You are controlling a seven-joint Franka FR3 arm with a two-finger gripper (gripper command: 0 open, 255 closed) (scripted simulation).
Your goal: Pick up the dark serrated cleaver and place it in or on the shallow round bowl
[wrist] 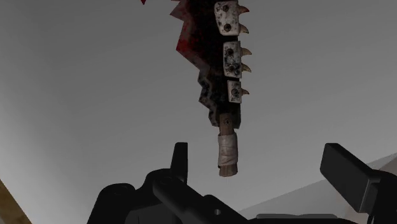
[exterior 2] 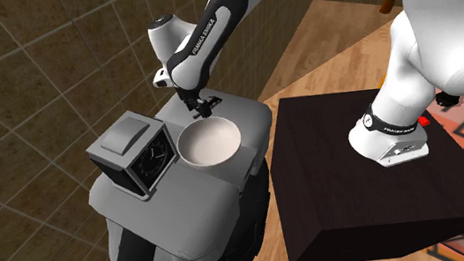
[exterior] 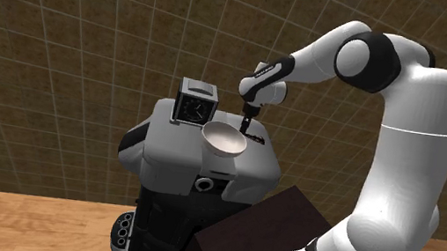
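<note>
The white arm (exterior: 408, 127) reaches from its dark box stand (exterior 2: 358, 165) over a grey, round-shouldered unit (exterior: 165, 152), its black pincer (exterior: 251, 115) pointing down just beside the rim of the shallow round bowl (exterior: 224, 138). The wrist view shows the pincer (wrist: 257, 156) spread wide, its two fingers (wrist: 180, 159) standing well apart and pinching nothing.

The dark serrated cleaver (wrist: 219, 83) lies flat on the unit's plain grey top. It is below the pincer and apart from it, and neither finger touches it. Its pale wrapped handle (wrist: 228, 153) points back toward the pincer, the butt falling in the gap between the fingers and nearer one of them. The jagged blade runs away from the pincer, red along one edge, with pale spiked plates along the other.

In the second exterior view the pincer (exterior 2: 201, 111) hangs just behind the bowl (exterior 2: 209, 143), which is white inside. A grey boxed clock (exterior 2: 133, 153) stands close on the bowl's other side. In the shoulder view the cleaver (exterior: 253, 137) shows as a dark and red sliver right by the bowl's rim, under the pincer.
</note>
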